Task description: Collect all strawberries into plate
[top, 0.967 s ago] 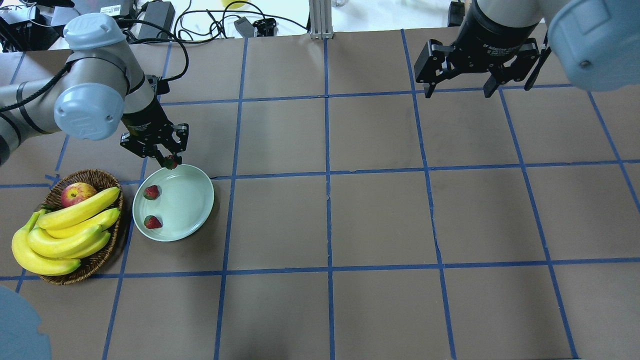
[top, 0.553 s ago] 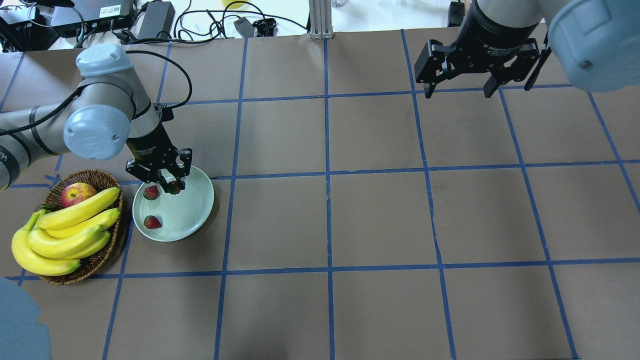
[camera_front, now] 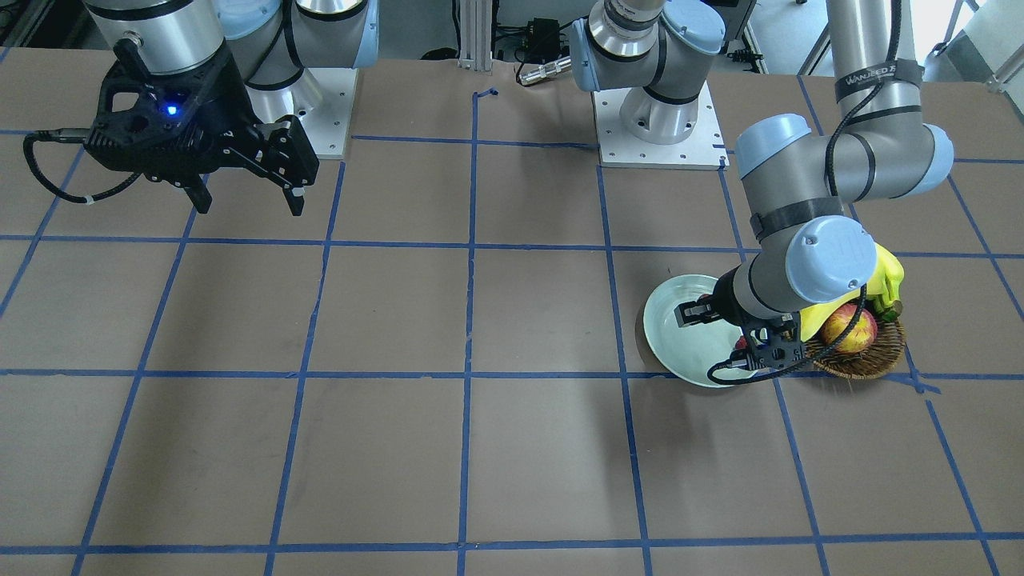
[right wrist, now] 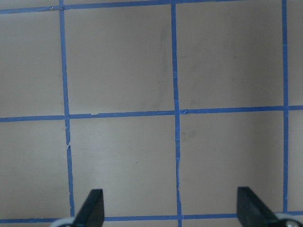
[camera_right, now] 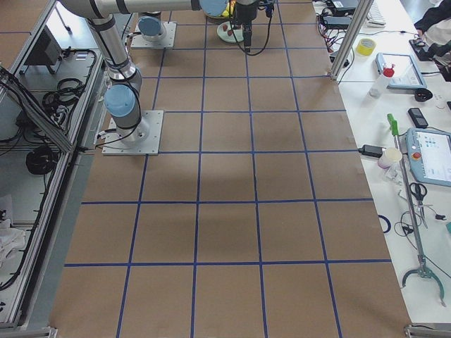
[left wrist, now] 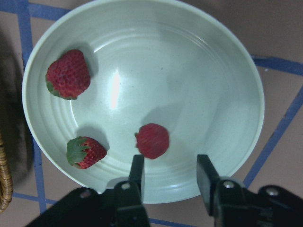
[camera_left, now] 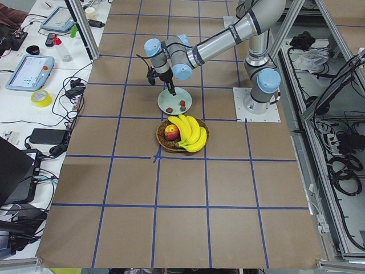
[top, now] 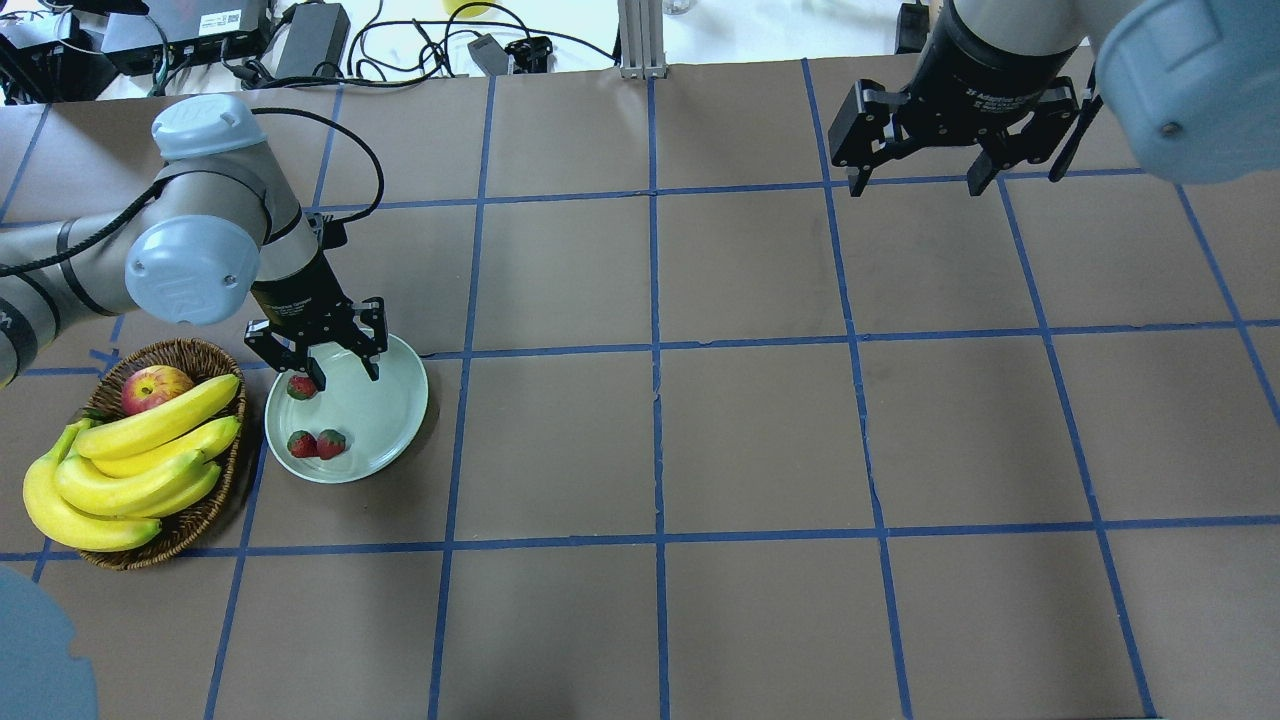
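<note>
The pale green plate holds all three strawberries: one at its far left and two side by side at its near left. My left gripper hovers open and empty over the plate's far part. In the left wrist view the plate shows the three strawberries, the last one just ahead of the open gripper. My right gripper is open and empty, high over the far right of the table.
A wicker basket with bananas and an apple stands just left of the plate. Cables and boxes lie beyond the table's far edge. Blue tape lines mark a grid on the brown table.
My left gripper moved from the plate's far rim to over the plate and opened. The strawberry it held now lies in the plate beside the near one. The right arm has not moved.
</note>
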`<action>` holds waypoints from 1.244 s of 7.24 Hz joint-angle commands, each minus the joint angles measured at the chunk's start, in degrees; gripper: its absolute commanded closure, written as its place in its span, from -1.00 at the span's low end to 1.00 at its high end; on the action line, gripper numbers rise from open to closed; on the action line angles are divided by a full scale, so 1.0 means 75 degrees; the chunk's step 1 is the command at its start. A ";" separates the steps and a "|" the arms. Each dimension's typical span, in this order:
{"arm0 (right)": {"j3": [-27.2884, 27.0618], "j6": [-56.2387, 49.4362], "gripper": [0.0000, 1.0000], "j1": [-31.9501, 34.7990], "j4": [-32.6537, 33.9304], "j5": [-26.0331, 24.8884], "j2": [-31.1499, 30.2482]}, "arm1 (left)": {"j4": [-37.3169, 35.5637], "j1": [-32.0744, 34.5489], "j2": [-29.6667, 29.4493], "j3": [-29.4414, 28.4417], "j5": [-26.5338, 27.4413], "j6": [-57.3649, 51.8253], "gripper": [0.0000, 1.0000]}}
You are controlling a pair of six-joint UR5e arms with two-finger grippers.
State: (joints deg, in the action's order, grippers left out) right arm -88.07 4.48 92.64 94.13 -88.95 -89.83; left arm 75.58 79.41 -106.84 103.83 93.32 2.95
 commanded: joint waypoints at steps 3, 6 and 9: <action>0.0000 0.0000 -1.00 0.0000 0.0000 0.0001 0.0000 | 0.0971 0.0182 0.0615 -0.1604 0.0062 -0.0007 -1.00; 0.0000 0.0000 -1.00 0.0000 0.0000 -0.0011 0.0000 | 0.1532 0.0333 0.1085 -0.2592 -0.0032 -0.0346 -1.00; 0.0000 -0.0012 -1.00 0.0000 0.0000 -0.0011 0.0000 | 0.2618 0.0358 0.1646 -0.2838 0.0027 -0.0452 -1.00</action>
State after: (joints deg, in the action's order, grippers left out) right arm -88.07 4.43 92.64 94.13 -89.03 -89.80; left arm 89.84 82.04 -96.40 83.65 93.53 -0.28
